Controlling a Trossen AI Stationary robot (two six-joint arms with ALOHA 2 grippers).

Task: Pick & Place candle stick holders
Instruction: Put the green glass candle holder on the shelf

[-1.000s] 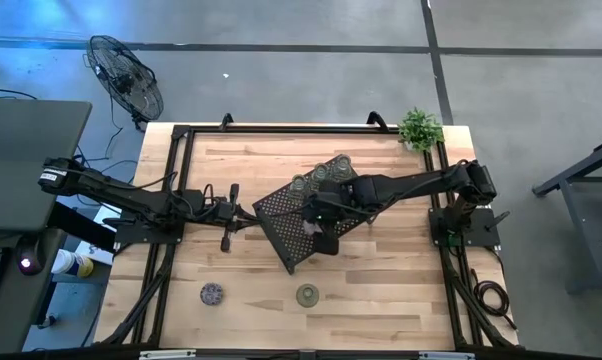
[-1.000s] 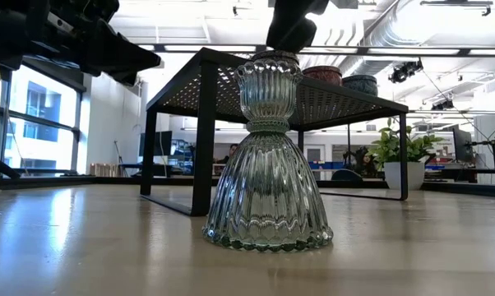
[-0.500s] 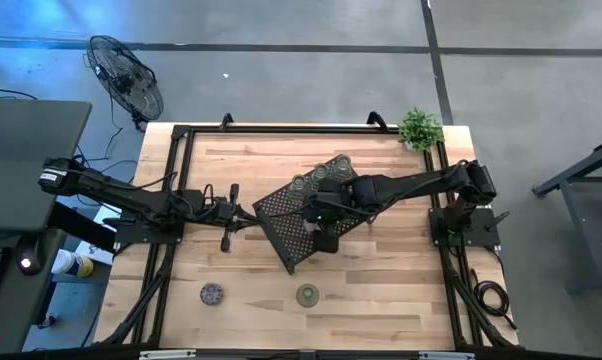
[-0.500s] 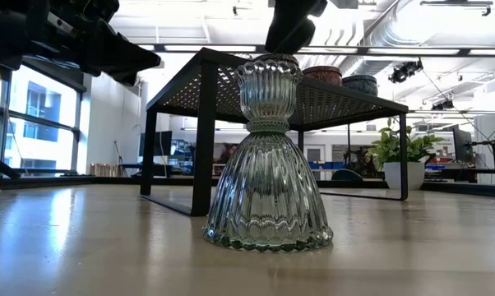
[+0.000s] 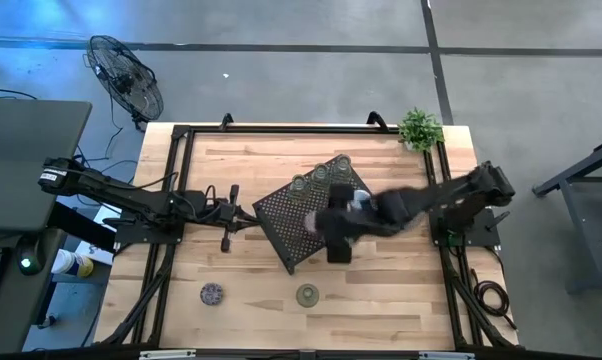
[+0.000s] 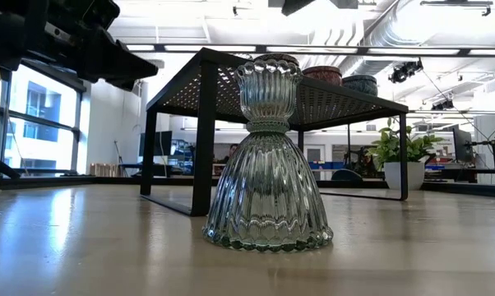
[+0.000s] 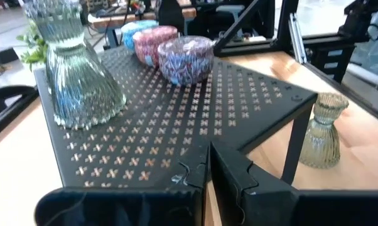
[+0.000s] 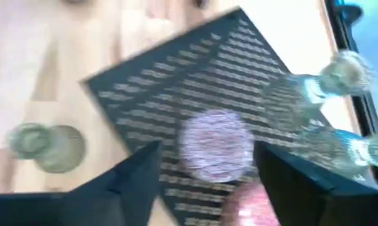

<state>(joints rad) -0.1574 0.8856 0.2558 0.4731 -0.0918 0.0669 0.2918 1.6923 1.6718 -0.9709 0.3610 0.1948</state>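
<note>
Jaws on the right gripper [image 8: 208, 149] were spread wide with nothing in them, hanging over the front part of the black mesh tray [image 5: 281, 215]. A mottled purple holder [image 8: 215, 141] sat on the mesh right between them, near a pink one and some clear glass ones. Left gripper [image 7: 209, 169] had its jaws pinched together on nothing, parked just off the tray's left corner.

Two holders were on the desk [image 5: 251, 160] near the front edge: a clear-greenish holder [image 5: 307, 295], upright with its long axis vertical, and a mottled holder [image 5: 212, 293] farther left. The greenish one lay almost straight toward the front edge from the right gripper, so that arm looked like the closer pick. The mottled one sat more under the left gripper's side.
</note>
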